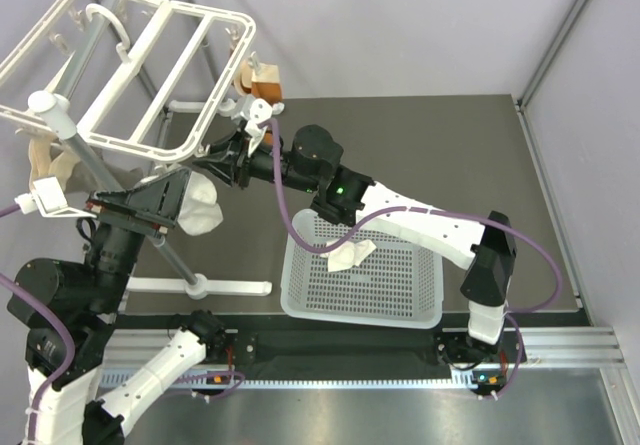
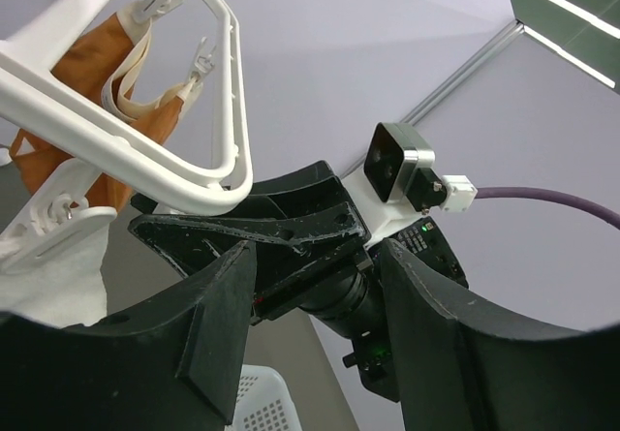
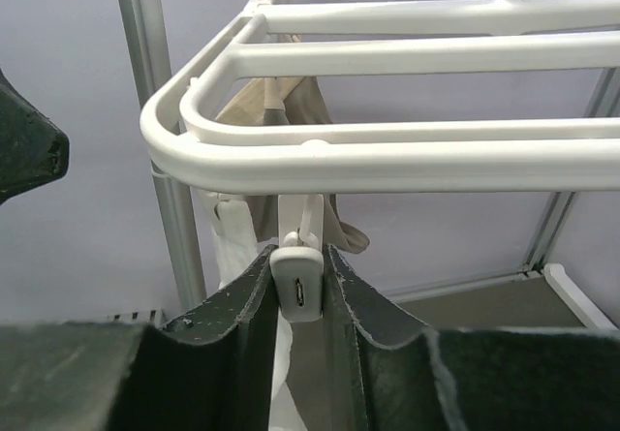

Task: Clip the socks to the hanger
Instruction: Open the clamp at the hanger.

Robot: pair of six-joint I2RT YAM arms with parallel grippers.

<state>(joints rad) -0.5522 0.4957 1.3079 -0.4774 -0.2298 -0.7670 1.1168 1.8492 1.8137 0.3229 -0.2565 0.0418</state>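
Observation:
The white hanger (image 1: 130, 143) stands tilted on its grey pole at the far left. My right gripper (image 1: 222, 157) reaches to its near edge and is shut on a small white clip (image 3: 300, 281) under the frame (image 3: 407, 165). One white sock (image 1: 205, 207) hangs just beside that clip, in the right wrist view (image 3: 232, 247) behind my left finger, and in the left wrist view (image 2: 53, 281) under another clip. My left gripper (image 1: 195, 190) is open with nothing between its fingers (image 2: 315, 257), just below the frame (image 2: 116, 150). A second white sock (image 1: 350, 255) lies in the basket.
A white perforated basket (image 1: 300, 310) sits near the table's front middle. Orange-brown socks (image 1: 266, 87) hang at the hanger's far right corner, beige socks (image 1: 45, 170) at its left side. The stand's grey pole (image 3: 160, 160) and white foot (image 1: 200, 287) lie by my left arm.

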